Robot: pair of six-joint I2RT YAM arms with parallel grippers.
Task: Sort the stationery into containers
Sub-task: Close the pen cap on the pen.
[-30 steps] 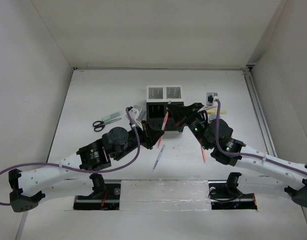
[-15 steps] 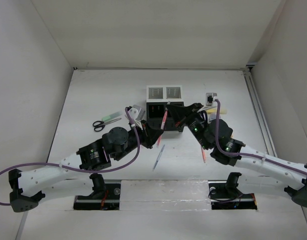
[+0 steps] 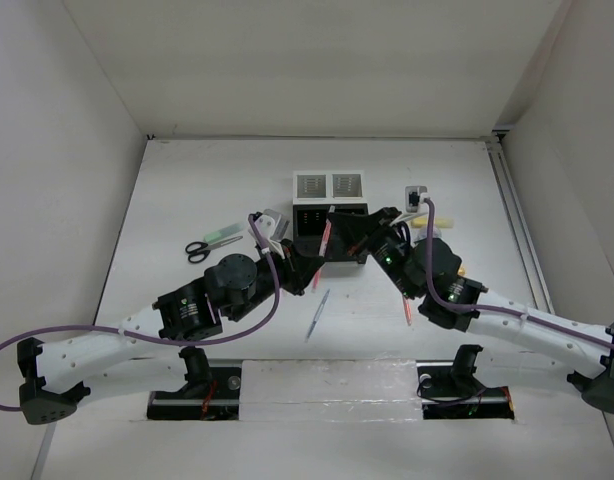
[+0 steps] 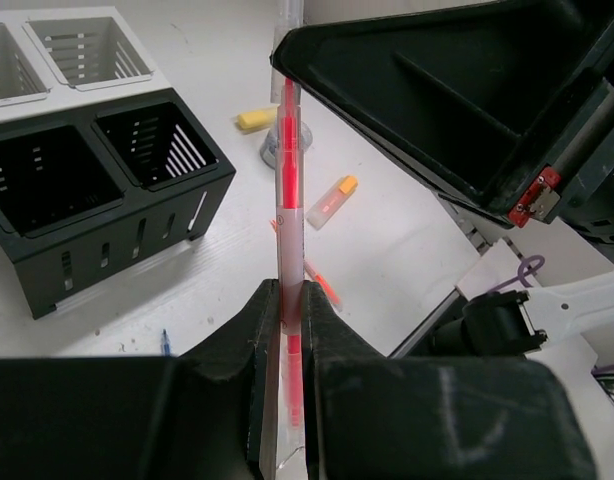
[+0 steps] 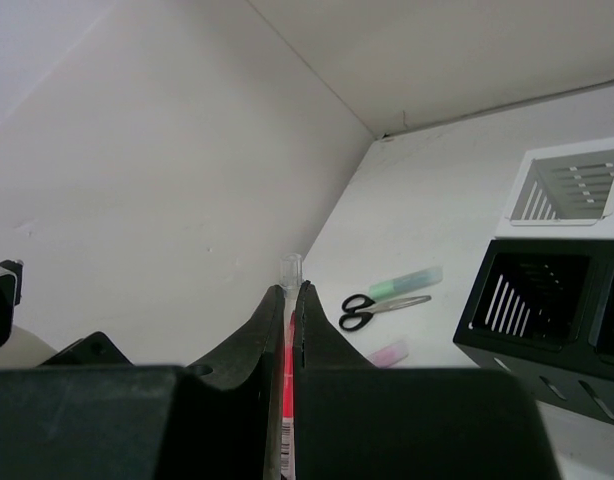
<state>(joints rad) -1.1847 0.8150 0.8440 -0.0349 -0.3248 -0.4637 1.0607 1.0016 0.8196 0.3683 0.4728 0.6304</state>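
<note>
Shifting slightly leftward since a second ago, the red pen is hanging just before the black bins, pinched by both the left gripper and the right gripper. One should probably be releasing cleanly before the other lowers the pen in upright.

White matte tabletop, flat and rectangular, enclosed on three sides by plain white panels: left wall panel, back wall panel and right wall panel. A dark seam marks the junction of back panel and table. A pale metal rail runs along the tabletop's right edge; a glossy clear strip lies across its near edge. Lighting is even and diffuse, with soft shadows. In the right wrist view, left and back panels meet the table at a corner.
</note>
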